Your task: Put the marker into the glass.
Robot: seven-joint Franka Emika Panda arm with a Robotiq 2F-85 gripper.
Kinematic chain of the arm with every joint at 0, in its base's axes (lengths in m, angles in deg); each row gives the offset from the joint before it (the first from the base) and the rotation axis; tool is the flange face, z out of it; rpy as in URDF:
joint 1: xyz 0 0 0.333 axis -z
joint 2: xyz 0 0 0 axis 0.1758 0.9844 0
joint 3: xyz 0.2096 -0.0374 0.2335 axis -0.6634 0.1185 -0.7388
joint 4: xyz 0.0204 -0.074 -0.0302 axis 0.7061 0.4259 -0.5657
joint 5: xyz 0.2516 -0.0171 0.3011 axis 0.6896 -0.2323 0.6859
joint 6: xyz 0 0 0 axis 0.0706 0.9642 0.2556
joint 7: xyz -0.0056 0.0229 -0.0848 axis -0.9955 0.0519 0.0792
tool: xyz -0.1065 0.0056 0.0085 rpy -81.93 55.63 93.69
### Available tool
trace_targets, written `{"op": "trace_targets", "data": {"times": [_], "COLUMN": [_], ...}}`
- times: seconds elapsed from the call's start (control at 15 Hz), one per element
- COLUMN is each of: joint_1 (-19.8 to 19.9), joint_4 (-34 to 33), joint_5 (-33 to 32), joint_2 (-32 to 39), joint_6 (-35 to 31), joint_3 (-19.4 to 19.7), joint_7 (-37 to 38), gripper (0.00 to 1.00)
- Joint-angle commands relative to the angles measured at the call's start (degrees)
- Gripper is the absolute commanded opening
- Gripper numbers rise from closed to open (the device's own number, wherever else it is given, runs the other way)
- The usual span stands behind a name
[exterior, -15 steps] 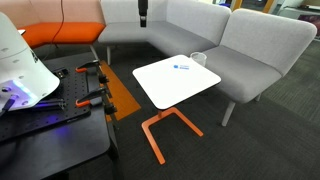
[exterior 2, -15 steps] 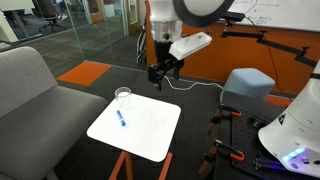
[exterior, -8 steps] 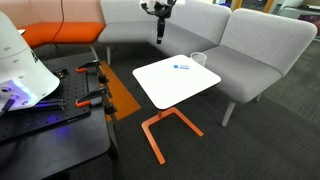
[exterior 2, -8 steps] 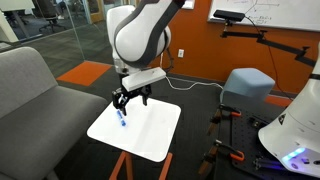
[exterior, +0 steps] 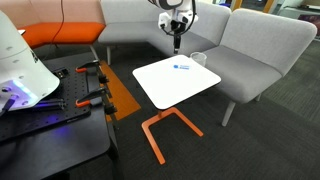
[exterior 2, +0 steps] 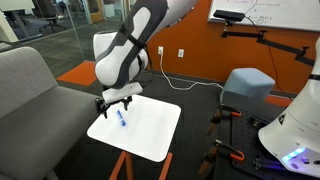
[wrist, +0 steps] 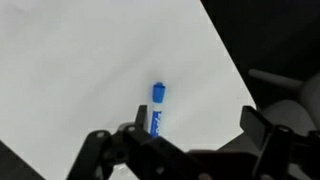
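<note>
The blue marker lies flat on the white tabletop near its far edge. It also shows in an exterior view and in the wrist view. The clear glass stands upright at the table's far corner, a little beyond the marker. In an exterior view my arm hides it, and it is out of the wrist view. My gripper hangs open and empty just above the marker. In the wrist view the marker lies by the left finger of the open jaws.
A grey sofa wraps round the table's far sides. The table stands on an orange frame. A black bench with clamps is close by. A grey-blue stool stands across from the table.
My arm has swung across and come down from higher up to just over the marker. The gripper stays open. The marker and the glass have not moved.
</note>
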Motion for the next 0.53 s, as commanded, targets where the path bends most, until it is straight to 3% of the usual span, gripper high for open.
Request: {"op": "trace_targets", "data": {"times": [0.0,0.47], "joint_1": [-2.3,-3.93], "joint_4": [-5.65,-7.84], "joint_5": [2.78,3.34], "joint_2": [4.75,7.62], "joint_6": [-0.98,0.18], "joint_3": [2.3,5.12], "joint_7": [2.85,6.13], "gripper": [1.0,1.0]}}
